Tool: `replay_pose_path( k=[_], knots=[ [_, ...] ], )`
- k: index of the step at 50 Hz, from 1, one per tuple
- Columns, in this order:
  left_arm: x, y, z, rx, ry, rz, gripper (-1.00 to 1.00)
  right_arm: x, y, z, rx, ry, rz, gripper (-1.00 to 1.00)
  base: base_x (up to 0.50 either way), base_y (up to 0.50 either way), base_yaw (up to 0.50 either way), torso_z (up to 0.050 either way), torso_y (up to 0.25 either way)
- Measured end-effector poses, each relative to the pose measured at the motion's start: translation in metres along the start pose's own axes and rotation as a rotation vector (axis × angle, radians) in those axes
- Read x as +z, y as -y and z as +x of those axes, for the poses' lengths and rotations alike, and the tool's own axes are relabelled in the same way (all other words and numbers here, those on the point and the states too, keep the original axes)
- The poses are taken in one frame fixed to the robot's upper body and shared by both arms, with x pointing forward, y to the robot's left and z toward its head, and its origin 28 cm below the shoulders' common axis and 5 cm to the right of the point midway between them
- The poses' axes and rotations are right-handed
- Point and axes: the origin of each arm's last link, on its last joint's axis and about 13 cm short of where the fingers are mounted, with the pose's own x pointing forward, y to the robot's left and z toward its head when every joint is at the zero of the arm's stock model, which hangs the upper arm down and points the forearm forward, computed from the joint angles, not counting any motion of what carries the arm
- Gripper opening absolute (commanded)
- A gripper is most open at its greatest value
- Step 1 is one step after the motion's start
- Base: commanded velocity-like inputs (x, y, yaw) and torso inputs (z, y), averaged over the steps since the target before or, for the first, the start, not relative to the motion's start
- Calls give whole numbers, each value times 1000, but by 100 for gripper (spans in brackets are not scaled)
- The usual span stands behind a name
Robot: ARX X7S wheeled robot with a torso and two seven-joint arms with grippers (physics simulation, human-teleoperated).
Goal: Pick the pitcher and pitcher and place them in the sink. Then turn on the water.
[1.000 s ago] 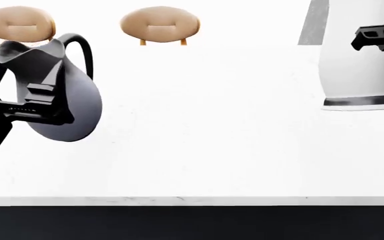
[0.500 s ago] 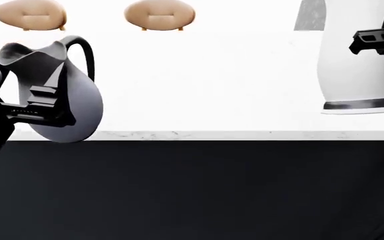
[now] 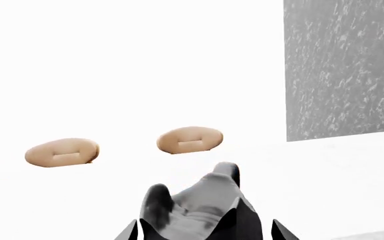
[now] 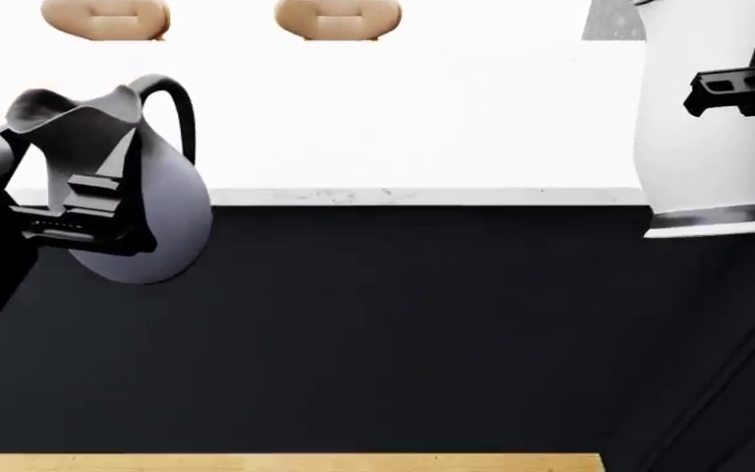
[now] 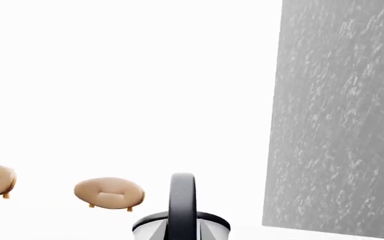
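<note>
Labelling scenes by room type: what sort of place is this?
Probably a simulated kitchen or dining area: a white marble-edged counter over a dark front, two tan stools behind it, and a blue-grey jug and white jug held by the grippers.

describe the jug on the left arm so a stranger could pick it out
Start at the white counter edge over the dark front. At the head view's left, the left gripper holds the squat blue-grey jug in the air. Unlike the taller white jug, it is bulbous, with a flared spout.
</note>
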Motion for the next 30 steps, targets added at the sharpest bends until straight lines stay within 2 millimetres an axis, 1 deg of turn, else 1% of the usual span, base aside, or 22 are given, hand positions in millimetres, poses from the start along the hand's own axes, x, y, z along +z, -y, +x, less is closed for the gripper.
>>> replay_pose_path(
  k=[22, 24, 26, 30],
  knots=[
    [1, -1, 0, 12, 1, 11, -100, -1, -2, -1, 27, -7, -22, -100, -195, 500, 0, 1, 3],
    [1, -2, 0, 18, -1, 14, -100, -1, -2, -1, 33, -9, -23, -100, -242, -1, 445, 0, 6],
    [1, -3, 0, 29, -2, 20, -100, -2, -3, -1, 45, -12, -18, -100, -223, -3, 94, 5, 5],
    [0, -4, 0, 44, -3, 28, -100, -2, -5, -2, 61, -13, -8, -100, -164, -1, -433, 0, 3]
  ],
)
